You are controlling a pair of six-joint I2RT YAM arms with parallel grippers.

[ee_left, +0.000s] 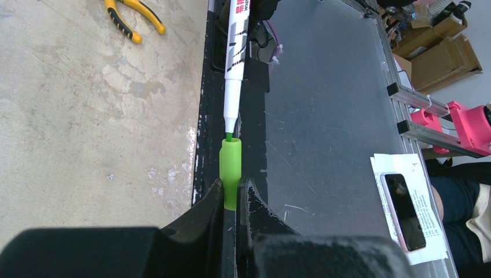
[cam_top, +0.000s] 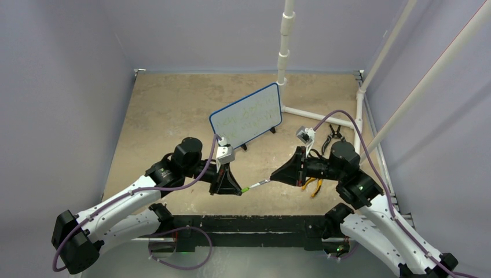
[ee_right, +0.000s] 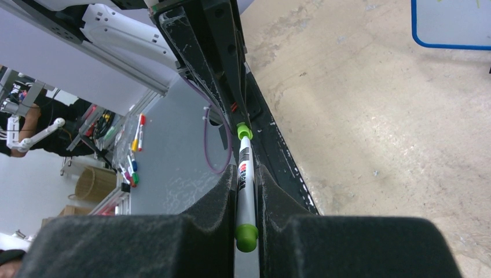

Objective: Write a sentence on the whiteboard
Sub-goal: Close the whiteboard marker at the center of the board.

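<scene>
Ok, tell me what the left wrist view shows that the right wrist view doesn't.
Only the left wrist: yellow pliers on the table, a phone on paper off to the side, and the green tip of the marker at the mouth of the cap. Only the right wrist: a corner of the whiteboard and the marker's green rear end. Both: the marker, the cap and the tan table.
</scene>
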